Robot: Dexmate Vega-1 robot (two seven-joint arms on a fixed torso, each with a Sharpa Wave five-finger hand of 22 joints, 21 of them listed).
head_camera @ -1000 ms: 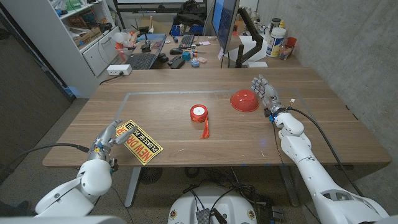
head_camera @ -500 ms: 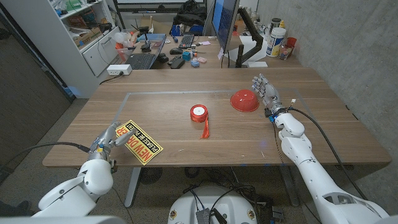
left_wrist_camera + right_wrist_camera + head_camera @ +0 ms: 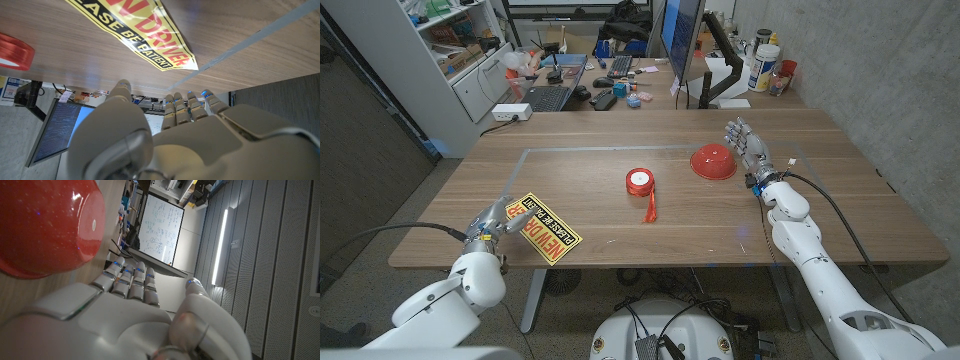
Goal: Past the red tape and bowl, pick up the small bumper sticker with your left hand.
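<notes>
1. Your left robot hand (image 3: 492, 222) sits at the near left corner of the table (image 3: 840, 210), just left of the sticker (image 3: 543, 226), fingers apart and holding nothing.
2. The sticker lies flat on the table, its far left end closest to your fingers; the left wrist view shows it (image 3: 145, 35) just ahead of the fingertips (image 3: 190, 97), not yet touched.
3. Because it lies flat, you probably do best to press a fingertip on the near edge and drag it to the table's rim, so the thumb can get under it.
4. Pinch the edge lightly; a hard squeeze would likely crease it.
5. Keep your right robot hand (image 3: 748, 150) where it is, far right, just beside the bowl (image 3: 713, 161), fingers spread and empty.
6. Count: one sticker, one roll of red tape (image 3: 640, 182) at the middle with a loose tail (image 3: 648, 208) trailing toward you, one red bowl set upside down.
</notes>
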